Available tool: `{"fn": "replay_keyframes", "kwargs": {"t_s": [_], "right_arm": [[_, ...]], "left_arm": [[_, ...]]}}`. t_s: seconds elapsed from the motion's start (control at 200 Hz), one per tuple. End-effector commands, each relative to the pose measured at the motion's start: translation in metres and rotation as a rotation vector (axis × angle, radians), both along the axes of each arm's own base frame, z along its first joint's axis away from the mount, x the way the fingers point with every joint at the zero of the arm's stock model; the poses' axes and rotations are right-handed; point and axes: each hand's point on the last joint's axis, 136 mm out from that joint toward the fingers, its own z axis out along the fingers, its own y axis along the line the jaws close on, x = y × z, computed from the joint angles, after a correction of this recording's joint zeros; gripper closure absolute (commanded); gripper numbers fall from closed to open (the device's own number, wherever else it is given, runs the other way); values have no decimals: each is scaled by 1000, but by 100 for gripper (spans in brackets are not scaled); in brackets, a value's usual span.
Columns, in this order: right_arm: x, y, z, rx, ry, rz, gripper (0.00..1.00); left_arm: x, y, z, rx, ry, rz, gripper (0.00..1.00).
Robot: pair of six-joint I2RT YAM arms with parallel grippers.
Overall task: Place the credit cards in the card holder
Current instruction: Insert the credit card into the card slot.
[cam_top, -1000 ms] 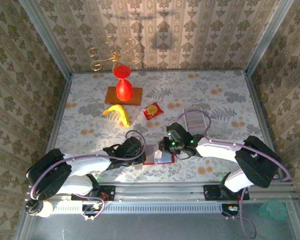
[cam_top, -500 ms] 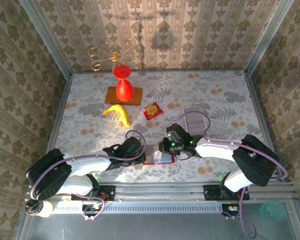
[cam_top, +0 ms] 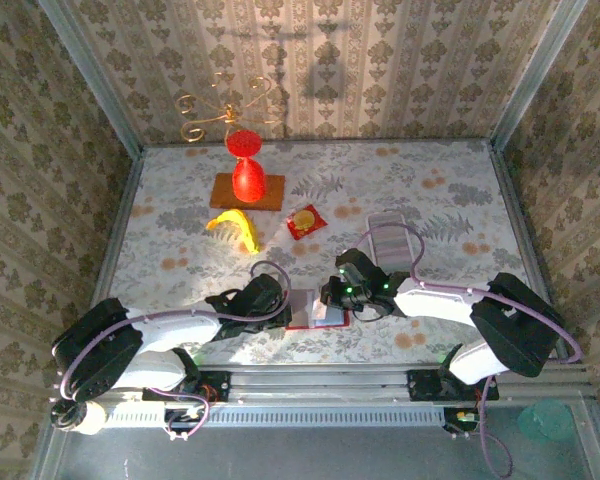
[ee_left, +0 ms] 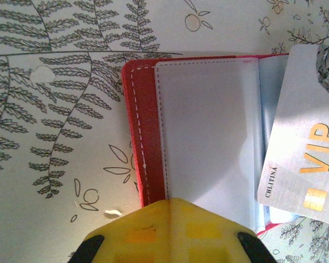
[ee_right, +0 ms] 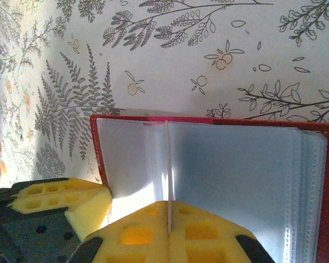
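Over the card holder [cam_top: 315, 314], the right gripper [ee_right: 169, 211] is pinching one credit card [ee_left: 304, 159], the left gripper [ee_left: 172, 207] clamping a sleeve [ee_left: 208, 131].

The card holder [ee_right: 236, 175] lies open on the fern-and-fruit printed surface [ee_right: 208, 44], its dark-red cover showing as a narrow border along the top, left and right edges. Pale, clear sleeves fill the inside, stacked in layers at the right. The right gripper [ee_right: 168, 222] sits at the bottom edge, its yellow foam jaws pressed together on a credit card [ee_right: 168, 164]. The card is seen edge-on as a thin pale line standing upright among the sleeves. At the lower left, the left gripper [ee_right: 82, 205], yellow-padded on a dark body, touches the holder's left corner.
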Motion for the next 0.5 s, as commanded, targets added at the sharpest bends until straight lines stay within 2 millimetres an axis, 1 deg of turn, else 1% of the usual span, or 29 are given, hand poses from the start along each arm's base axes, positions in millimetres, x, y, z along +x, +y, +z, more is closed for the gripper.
{"fn": "replay_keyframes", "kwargs": {"t_s": [0.0, 0.5], "right_arm": [[-2, -1, -6, -8, 2, -1, 100], [-3, 10, -4, 68, 20, 2, 100]], "left_arm": [[-6, 16, -14, 56, 28, 24, 100], [-6, 16, -15, 55, 31, 27, 100]]}}
